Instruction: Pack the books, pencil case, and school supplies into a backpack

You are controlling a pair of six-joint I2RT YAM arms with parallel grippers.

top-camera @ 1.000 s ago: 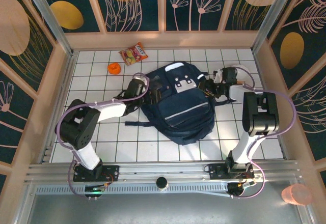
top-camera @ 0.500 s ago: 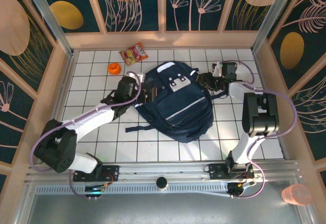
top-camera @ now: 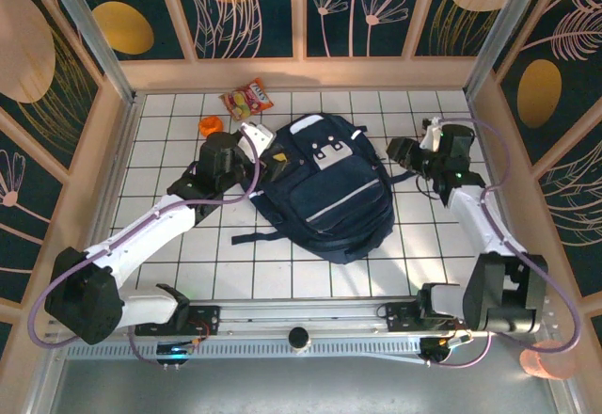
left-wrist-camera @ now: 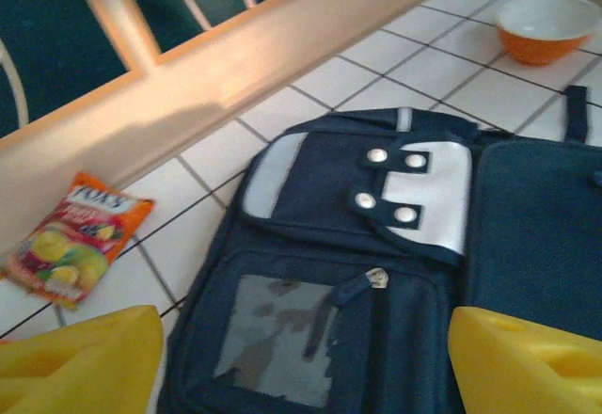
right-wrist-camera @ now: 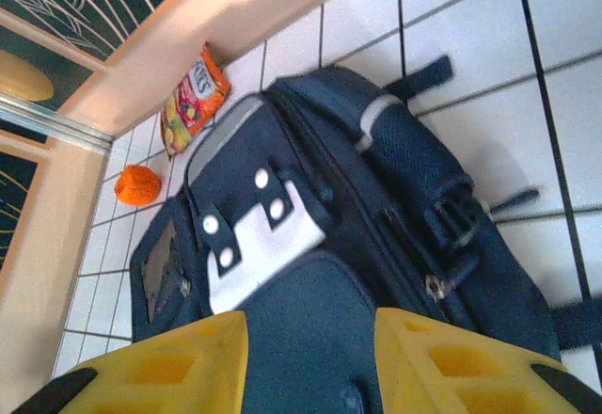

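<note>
The navy backpack lies flat in the middle of the tiled table, white-grey snap patch up. My left gripper hovers at its far-left corner, open; its yellow fingers stand wide apart over the clear window pocket and hold nothing. My right gripper is just off the backpack's far-right side, also open, with the front pocket showing through the gap between its fingers. The books, pencil case and school supplies are out of view.
A red-orange snack packet and a small round orange object lie at the far left, near the wooden back wall. Loose dark straps trail from the backpack's left side. Wooden walls close in both sides.
The left arm has stretched out and its gripper has moved up and left to the backpack's corner. The right gripper has drawn back to the right. The backpack has shifted slightly.
</note>
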